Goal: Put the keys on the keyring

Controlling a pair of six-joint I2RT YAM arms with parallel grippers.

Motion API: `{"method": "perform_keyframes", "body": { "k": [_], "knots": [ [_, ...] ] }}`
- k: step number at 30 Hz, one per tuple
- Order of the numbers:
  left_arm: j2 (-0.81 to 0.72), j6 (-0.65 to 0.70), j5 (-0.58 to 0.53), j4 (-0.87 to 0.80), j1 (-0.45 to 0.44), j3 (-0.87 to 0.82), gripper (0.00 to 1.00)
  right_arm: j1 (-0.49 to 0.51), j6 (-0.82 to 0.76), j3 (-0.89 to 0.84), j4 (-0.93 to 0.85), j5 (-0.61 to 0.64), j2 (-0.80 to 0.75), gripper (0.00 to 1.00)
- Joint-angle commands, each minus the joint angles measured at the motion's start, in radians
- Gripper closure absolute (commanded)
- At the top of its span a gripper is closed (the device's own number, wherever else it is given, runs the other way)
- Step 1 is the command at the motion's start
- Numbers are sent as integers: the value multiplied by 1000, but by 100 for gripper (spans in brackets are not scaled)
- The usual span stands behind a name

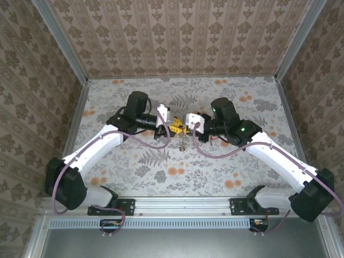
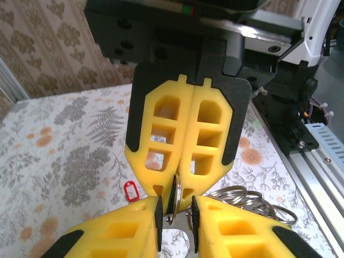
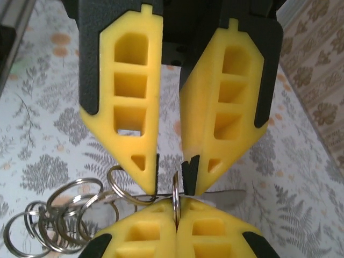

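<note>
Setting: floral-patterned surface inside patterned walls, both arms reaching inward so that their tips meet near its middle
Right gripper: clenched, its yellow fingers pressed flat together, grasping the keyring by its edge
Keyring: thin silver ring, seen edge-on and upright, pinched at the tips of the right gripper and lifted clear of the surface; its free arc stands in the gap between the opposing fingers
Left gripper: released, yellow fingers parted by a narrow gap, tip to tip with the right gripper; the keyring passes between its pads, and no firm contact on either side can be made out
Ring cluster: several linked silver split rings, overlapping, hanging together just beside the held ring, well clear of the surface
Red key: small red plastic head, lying flat on the surface, apart from both grippers and beyond their meeting point in the left wrist view
Flat metal piece: grey, projecting sideways from behind a left fingertip; kind cannot be told
</note>
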Motion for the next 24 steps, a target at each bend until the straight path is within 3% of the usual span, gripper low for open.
{"method": "perform_keyframes", "body": {
  "k": [1, 5, 9, 12, 16, 18, 21, 24],
  "knots": [
    [23, 12, -51, -33, -26, 2, 74, 14, -43, 63, -122, 99, 22, 100],
    [36, 6, -76, -21, -45, 10, 76, 19, -34, 99, -152, 107, 45, 100],
    [30, 22, -79, -21, -54, 11, 100, 22, -23, 97, -139, 99, 47, 100],
    [16, 31, -88, -19, -53, 6, 100, 14, -24, 62, -109, 52, 26, 100],
    [-20, -22, -31, 89, -36, -44, 100, -47, 31, -31, -2, -128, -40, 83],
    [-34, -73, 26, 170, -18, -71, 100, -82, 78, -80, 71, -229, -73, 79],
    [-49, -145, 104, 305, -1, -113, 100, -116, 156, -153, 191, -326, -107, 78],
    [-50, -191, 144, 365, 4, -120, 100, -122, 181, -191, 251, -347, -116, 78]
  ]
}}
